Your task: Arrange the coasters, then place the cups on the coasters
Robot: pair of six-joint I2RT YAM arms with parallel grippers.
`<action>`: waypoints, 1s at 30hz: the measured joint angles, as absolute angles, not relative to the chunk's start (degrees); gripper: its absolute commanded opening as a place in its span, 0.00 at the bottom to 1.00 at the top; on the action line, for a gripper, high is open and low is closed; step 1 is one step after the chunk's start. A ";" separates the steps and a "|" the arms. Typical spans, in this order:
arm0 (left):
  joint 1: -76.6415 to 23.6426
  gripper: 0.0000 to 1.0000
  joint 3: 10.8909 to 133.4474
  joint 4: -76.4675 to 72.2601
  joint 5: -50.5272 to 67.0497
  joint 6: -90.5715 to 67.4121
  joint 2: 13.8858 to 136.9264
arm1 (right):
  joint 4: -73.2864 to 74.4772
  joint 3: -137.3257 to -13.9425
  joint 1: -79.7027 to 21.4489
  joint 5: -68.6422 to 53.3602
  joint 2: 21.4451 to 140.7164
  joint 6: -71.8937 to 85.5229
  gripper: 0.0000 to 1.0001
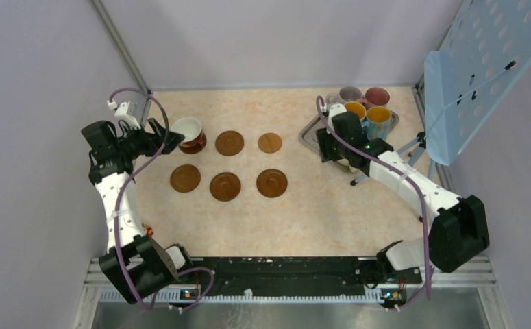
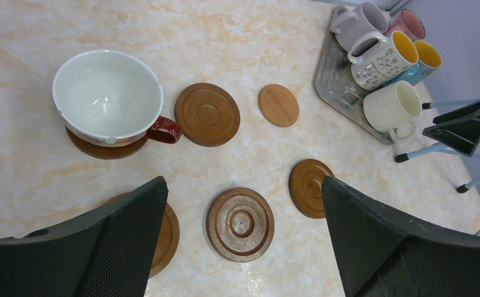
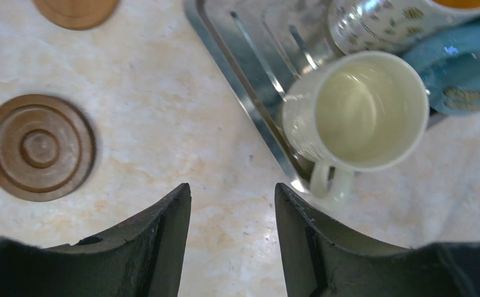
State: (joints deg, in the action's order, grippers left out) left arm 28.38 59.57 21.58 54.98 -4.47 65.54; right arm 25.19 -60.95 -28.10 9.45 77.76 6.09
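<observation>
- My left gripper (image 2: 243, 185) hangs spread wide and empty over the six coasters (image 1: 229, 142), laid in two rows of three on the left half of the tabletop (image 1: 317, 212)
- One finger (image 2: 119, 247) hides most of the near-left coaster (image 2: 169, 235); the far-left coaster (image 2: 104, 148) shows only as a brown edge under the red-handled mug (image 2: 107, 93)
- My right gripper (image 3: 232, 189), jaws part open with nothing between them, hovers just beside the cream mug (image 3: 361, 111), which stands at a corner of the tray (image 3: 237, 80), handle over the rim
- From above, my right wrist covers that mug; four more mugs (image 1: 365, 103) crowd the tray
- The blue mug (image 3: 466, 68) and the light coaster (image 3: 76, 9) are cut off by the frame in my right wrist view
- The tabletop is marbled peach, the walls (image 1: 29, 137) pale lilac; a perforated blue panel (image 1: 482, 68) at right is cropped
</observation>
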 measured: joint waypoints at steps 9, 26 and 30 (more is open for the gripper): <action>27.83 0.99 59.16 21.61 54.57 -3.22 61.71 | 27.86 -58.11 -20.60 13.13 76.77 7.92 0.52; 27.64 0.99 58.48 22.41 54.57 -3.22 61.71 | 25.32 -57.19 -16.71 13.74 86.04 9.23 0.51; 27.64 0.99 58.39 22.50 54.57 -3.25 61.71 | 24.36 -56.58 -16.67 12.73 87.72 9.43 0.49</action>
